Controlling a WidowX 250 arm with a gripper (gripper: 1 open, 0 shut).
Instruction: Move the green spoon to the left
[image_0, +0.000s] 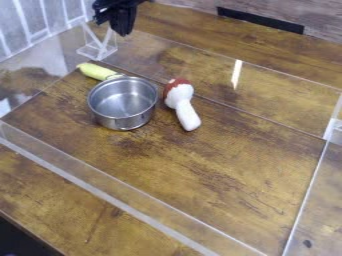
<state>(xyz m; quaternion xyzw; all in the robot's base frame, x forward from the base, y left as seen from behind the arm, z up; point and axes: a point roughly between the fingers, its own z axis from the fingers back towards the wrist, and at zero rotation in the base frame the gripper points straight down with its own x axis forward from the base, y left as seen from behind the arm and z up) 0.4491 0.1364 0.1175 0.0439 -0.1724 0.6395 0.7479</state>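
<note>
The green spoon (94, 71) lies on the wooden table just behind and to the left of the metal pot (123, 102). Only its yellow-green handle shows; its small bowl end is hard to make out against the pot's rim. My gripper (118, 20) hangs dark at the top of the view, above and behind the spoon and well apart from it. Its fingers look drawn together with nothing between them.
A white stubby object with a red tip (183, 105) lies right of the pot. A clear plastic frame (96, 42) stands behind the spoon. Clear plastic walls (160, 215) fence the work area at the front and sides.
</note>
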